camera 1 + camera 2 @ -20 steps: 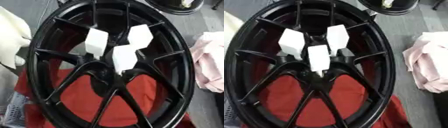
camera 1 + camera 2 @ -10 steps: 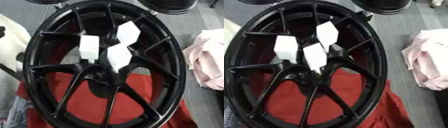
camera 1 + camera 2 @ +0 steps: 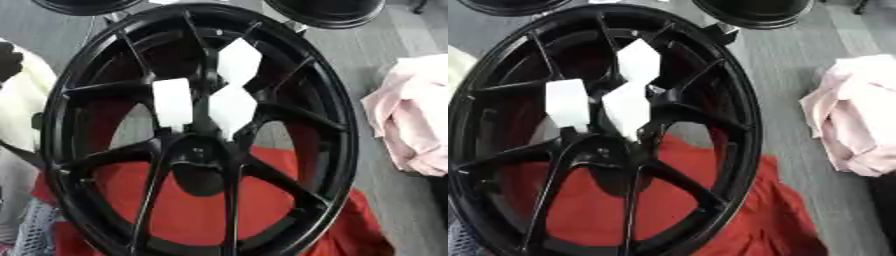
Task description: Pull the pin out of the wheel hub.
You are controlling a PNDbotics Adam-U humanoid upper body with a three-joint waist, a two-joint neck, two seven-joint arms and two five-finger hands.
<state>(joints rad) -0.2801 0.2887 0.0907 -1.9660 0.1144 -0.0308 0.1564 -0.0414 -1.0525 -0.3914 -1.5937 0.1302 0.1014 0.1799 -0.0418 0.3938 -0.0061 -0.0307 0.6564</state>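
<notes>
A big black spoked wheel [image 3: 337, 150] lies on a red cloth [image 3: 192, 215] and fills both views. Its hub [image 3: 198, 150] sits at the centre, with a small pale spot on it that may be the pin. My right hand [image 3: 232, 106] is not seen. Three white blocks stand on the wheel just above the hub. The lowest block sits at the hub's upper edge. My left hand is not seen.
A crumpled pink cloth [image 3: 411, 120] lies on the grey floor to the right. A pale cloth [image 3: 22, 115] lies at the left edge. Two dark round objects [image 3: 325, 11] stand behind the wheel at the top.
The camera has shifted, so the wheel sits further left. The white blocks have turned with the wheel: the left one has dropped level with the lowest, and the right one now sits almost straight above it.
</notes>
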